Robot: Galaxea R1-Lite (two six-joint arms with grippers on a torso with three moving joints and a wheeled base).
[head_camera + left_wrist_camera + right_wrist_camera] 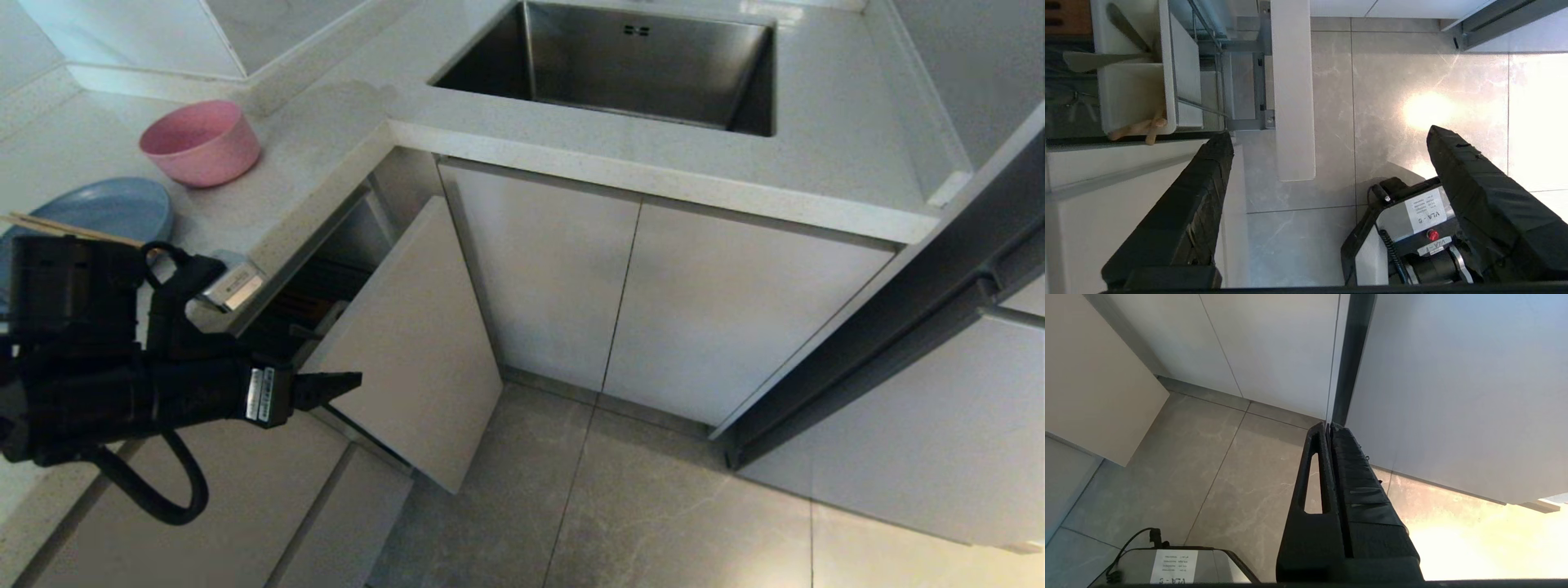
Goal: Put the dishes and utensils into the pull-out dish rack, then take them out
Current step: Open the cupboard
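Beside beige rack front (408, 343), left gripper (1327, 141) spread, empty; utensil box (1133, 65) just beyond fingertips.

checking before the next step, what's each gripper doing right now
Left gripper: open, holding nothing, beside the pull-out dish rack.
Right gripper: closed, empty, parked over the floor.

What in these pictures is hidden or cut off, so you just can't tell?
- Dish rack: head view, mostly under the counter, behind the left gripper.
- Blue plate: head view, partly behind the arm, cut by the edge.
- Utensil box: left wrist view, handles show, ends hidden.
- Right gripper: seen only in its own wrist view.
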